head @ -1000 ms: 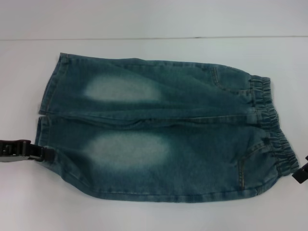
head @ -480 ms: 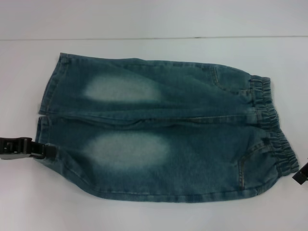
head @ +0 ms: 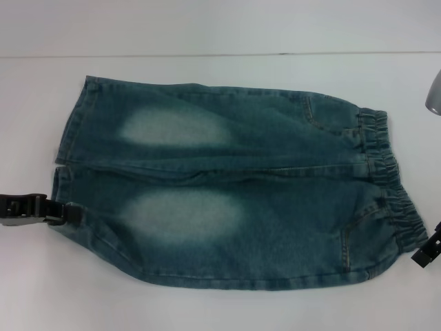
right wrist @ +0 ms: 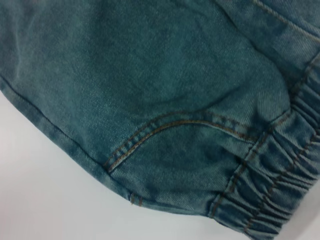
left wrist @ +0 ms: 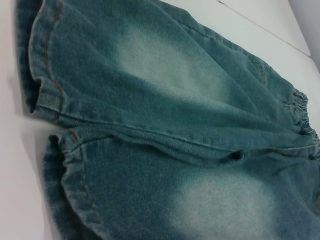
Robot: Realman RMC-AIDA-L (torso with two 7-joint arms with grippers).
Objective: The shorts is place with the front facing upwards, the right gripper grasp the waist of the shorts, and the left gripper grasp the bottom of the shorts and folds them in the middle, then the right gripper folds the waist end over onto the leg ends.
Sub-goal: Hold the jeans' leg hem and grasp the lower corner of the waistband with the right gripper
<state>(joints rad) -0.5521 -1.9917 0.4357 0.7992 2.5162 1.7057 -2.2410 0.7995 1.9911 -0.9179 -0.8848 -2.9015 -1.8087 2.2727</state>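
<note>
The denim shorts (head: 227,186) lie flat and front up. Their gathered elastic waist (head: 386,179) is on the right, and the two leg ends (head: 65,148) are on the left. My left gripper (head: 69,213) comes in low from the left edge, its tip touching the nearer leg's hem. In the left wrist view both hems (left wrist: 52,125) show close up. My right gripper (head: 425,253) shows only as a black tip at the near corner of the waist. The right wrist view fills with the front pocket seam (right wrist: 165,132) and the elastic band (right wrist: 280,185).
The shorts rest on a plain white table (head: 207,310), with bare surface in front of them and behind. A silver-grey rounded part (head: 434,93) pokes in at the right edge, above the waist.
The left gripper has stayed on the near leg hem. The right gripper's tip has shifted a little down and left. A silver part has appeared at the right edge.
</note>
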